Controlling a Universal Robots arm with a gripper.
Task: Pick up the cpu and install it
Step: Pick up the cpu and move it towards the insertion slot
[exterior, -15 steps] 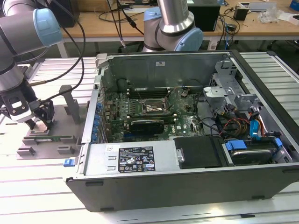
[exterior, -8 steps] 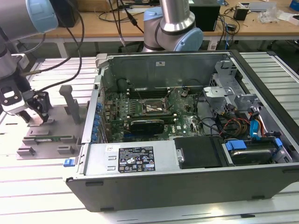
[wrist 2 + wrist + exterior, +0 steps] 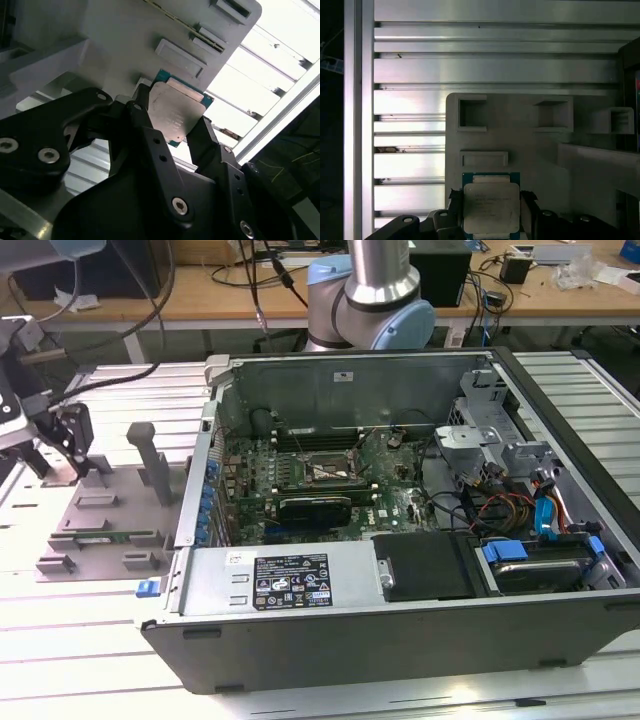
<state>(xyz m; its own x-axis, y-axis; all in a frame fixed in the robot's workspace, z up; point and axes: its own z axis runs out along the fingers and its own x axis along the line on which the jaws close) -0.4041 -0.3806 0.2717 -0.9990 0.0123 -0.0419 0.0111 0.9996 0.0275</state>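
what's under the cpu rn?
The grey tray shows around the cpu, with a raised rectangular block just beyond it. The spot directly beneath is covered by the chip. The gripper clasps two sides, and it's lifted, not seated.

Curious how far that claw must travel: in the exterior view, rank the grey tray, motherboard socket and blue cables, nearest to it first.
1. Grey tray, beneath the gripper at the exterior view's left.
2. Motherboard socket, mid-case.
3. Blue cables, case's far end, exterior view's right.
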